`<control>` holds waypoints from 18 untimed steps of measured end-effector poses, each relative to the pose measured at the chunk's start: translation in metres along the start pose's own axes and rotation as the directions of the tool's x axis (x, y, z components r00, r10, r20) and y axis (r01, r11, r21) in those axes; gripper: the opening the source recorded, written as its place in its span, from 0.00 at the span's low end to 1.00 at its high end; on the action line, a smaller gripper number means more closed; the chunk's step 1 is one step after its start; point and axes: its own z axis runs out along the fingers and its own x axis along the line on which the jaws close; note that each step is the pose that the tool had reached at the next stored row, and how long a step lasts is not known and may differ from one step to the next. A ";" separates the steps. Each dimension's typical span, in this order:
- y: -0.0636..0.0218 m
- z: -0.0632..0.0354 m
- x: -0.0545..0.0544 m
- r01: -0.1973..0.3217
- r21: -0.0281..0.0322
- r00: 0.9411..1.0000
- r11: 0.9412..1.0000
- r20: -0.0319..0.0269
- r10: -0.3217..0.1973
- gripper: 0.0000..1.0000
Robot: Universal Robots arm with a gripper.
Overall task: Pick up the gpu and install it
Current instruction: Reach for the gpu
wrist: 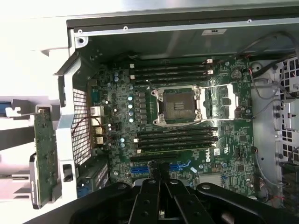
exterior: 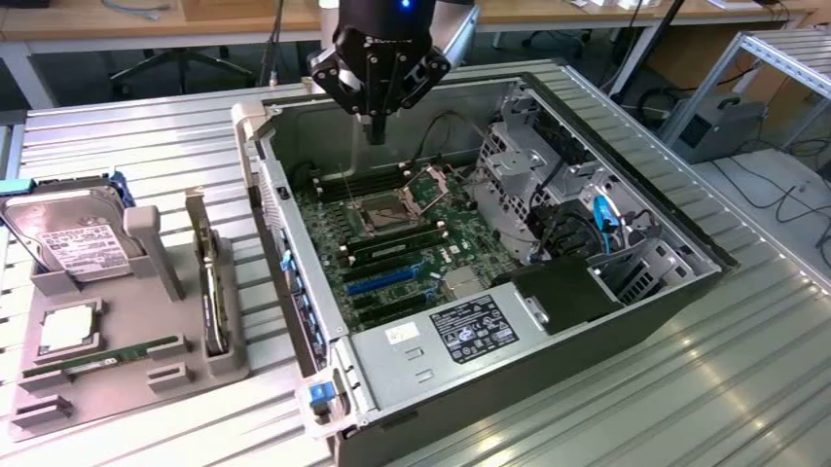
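Gpu (exterior: 208,284): on edge in the grey rack (exterior: 156,255) on the desk (exterior: 117,136), outside the case (exterior: 264,165). Well apart from the gripper (exterior: 377,131), on the far side of the case wall from it. Not yet picked.

Gripper: pinched shut, holding nothing, hanging over the motherboard inside the open case. High above the memory slots, with the open CPU socket (exterior: 385,209) beyond its tips.

Likely trouble, judged from this layout:
- Clipping the case wall on a sideways path toward the rack if kept low, given the tall rim between gripper and gpu.
- Sinking too far here and touching the bare socket contacts.
- Meeting the card while shut: pushing instead of gripping, and tipping the thin card in its rack slot.
- Taking the wrong part: hard drive (exterior: 72,243) and memory stick (exterior: 111,355) in the same rack, farther from the gripper than the gpu.
- Twisting in a narrow pinch on so thin and flat a card, then reaching the blue slot (exterior: 377,282) askew and jamming the bracket against the case frame.
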 end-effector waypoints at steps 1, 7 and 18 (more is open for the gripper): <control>0.0000 0.0000 0.001 0.000 0.000 1.000 1.000 0.000 0.000 0.11; -0.0004 -0.0001 0.006 0.000 0.000 1.000 1.000 0.000 0.000 0.11; -0.0009 -0.0003 0.012 0.000 0.000 1.000 1.000 0.000 0.000 0.11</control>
